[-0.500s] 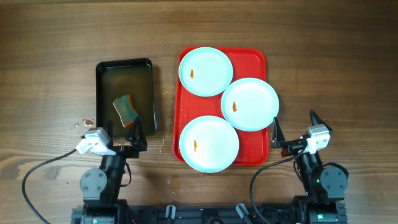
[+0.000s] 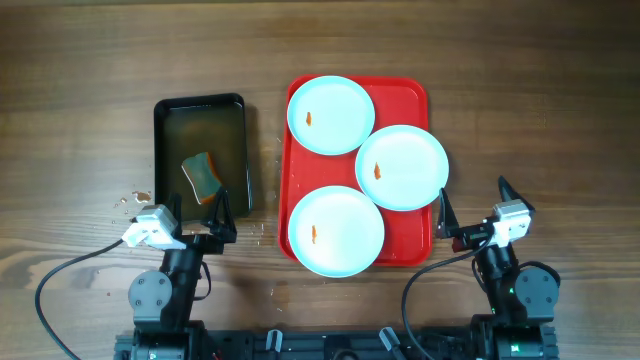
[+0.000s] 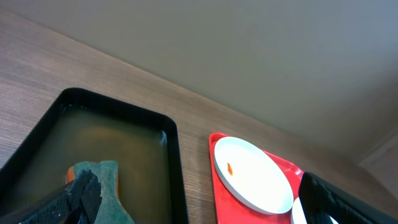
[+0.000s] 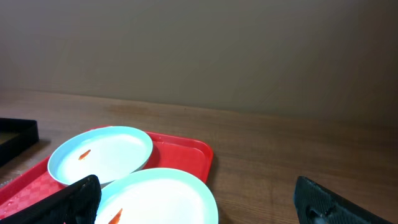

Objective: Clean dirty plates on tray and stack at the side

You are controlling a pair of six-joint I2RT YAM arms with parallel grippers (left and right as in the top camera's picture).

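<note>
Red tray (image 2: 410, 97), centre-right in the overhead view, holds all three plates (image 2: 340, 112), each smeared orange: nothing cleaned or stacked, so all your work remains. The sponge (image 2: 203, 174) lies in the black tray (image 2: 200, 98) left of it. Both jaws hang spread and empty near the desk's (image 2: 540, 80) lower edge.
</note>
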